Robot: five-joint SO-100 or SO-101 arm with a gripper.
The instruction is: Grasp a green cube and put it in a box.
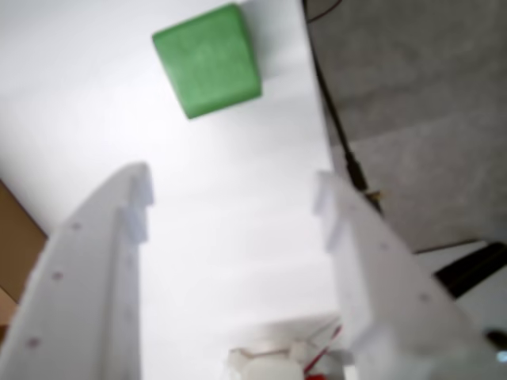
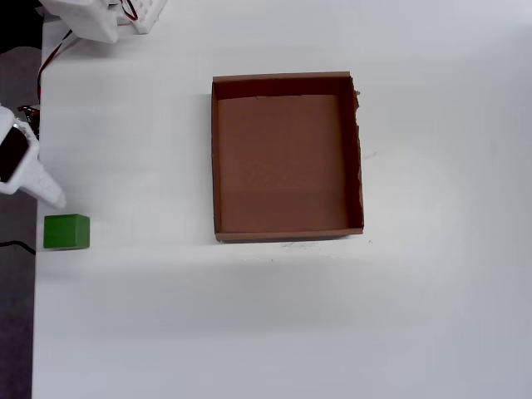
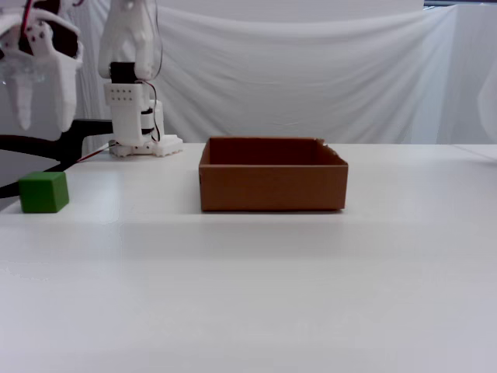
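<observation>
One gripper [image 1: 234,194], spread wide and empty, hovers above the green cube [image 1: 208,61] beside the box [image 2: 287,156].

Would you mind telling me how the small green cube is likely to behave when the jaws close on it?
The small matte bright-green cube sits flat, so it probably won't roll. Its matte faces likely grip well. It looks solid yet light, possibly foam, and may slide if nudged.

1. You have a white table [image 2: 332,332] filling most of the overhead view.
2. Behind it in the fixed view hangs a white draped cloth [image 3: 311,78].
3. A black cable [image 1: 337,119] runs along the table's edge in the wrist view.
</observation>
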